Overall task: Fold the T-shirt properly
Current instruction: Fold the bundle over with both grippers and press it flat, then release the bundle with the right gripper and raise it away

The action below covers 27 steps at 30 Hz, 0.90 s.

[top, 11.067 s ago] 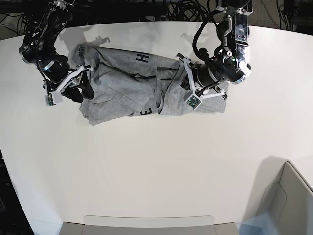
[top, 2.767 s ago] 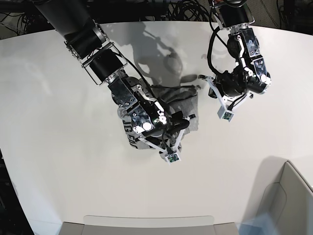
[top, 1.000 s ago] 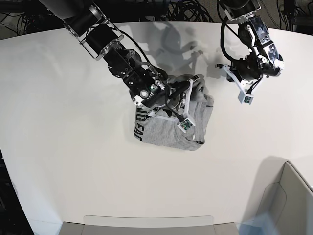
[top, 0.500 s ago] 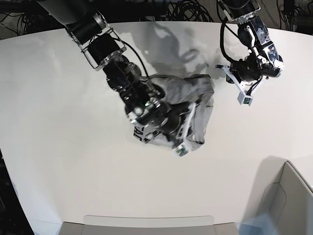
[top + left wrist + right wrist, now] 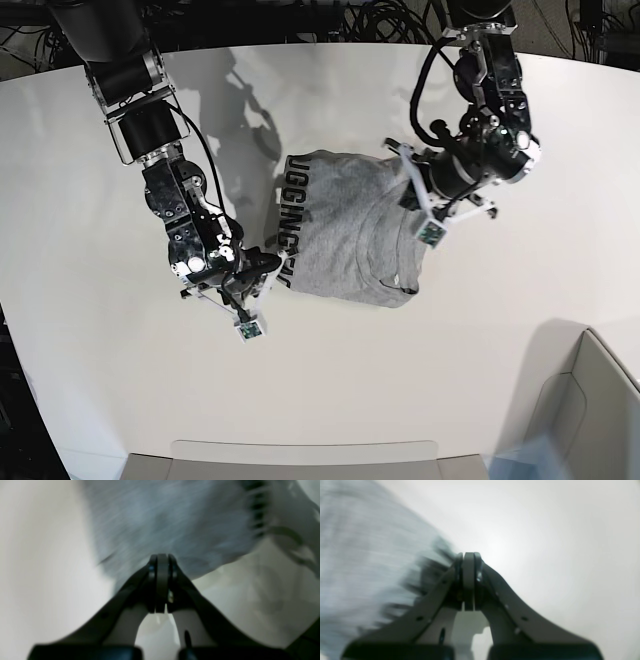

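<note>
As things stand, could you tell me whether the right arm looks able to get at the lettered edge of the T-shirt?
Probably yes. The right gripper, jaws shut, sits beside the lettered edge of the T-shirt, with only bare table around; the left gripper is at the opposite side.

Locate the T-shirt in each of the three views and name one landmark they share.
Base: the T-shirt lies mid-table, black lettering along its left edge.
Left wrist: blurred grey cloth fills the upper middle, above the shut left hand.
Right wrist: blurred grey cloth fills the left side, beside the shut right hand.
Shared landmark: the white table.
</note>
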Motion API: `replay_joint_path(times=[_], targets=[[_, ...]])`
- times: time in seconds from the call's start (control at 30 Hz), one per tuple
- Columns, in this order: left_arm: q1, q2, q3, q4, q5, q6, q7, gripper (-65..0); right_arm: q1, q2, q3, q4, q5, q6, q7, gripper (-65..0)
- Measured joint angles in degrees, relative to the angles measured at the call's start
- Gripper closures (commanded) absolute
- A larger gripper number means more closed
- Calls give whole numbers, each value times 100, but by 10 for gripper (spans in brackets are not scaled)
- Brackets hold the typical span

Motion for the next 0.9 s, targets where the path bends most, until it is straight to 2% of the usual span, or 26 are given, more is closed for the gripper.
replay_joint_path(times=[0.1,0.2,0.4,0.47,0.53,0.7,0.77,0.9], targets=[[-7,-83,640,-11,-98,-9,-118,0,-11,-35,-13,-192,35,4,-31,0],[-28,-332,1123,-313,-35,-2,-109,0,11,-96,-28,-262,42,17,4,0],[-407,-365,1351,-1917,-9,-2,-94,0,17,-85,-55,-503,42,20,33,0],[-535,-358,1091,-2177,-118,-33,-186,0,4,-39,-284,-595,-7,42,33,0],[-603,-365,789,-2343,-94,-20,-361,0,-13,-2,-660,-605,7,284,39,0],[-887,-426,4,-2745,-179,-55,-461,0,-116,-50,-1139,-487,-210,229,219,0],[-1165,-509,-214,-3014,-4,-20,-474,0,-149,-52,-1309,-463,-297,212,278,0],[-1722,-780,-533,-3746,-9,-2,-815,0,-205,-315,-1762,-437,-476,116,356,0]])
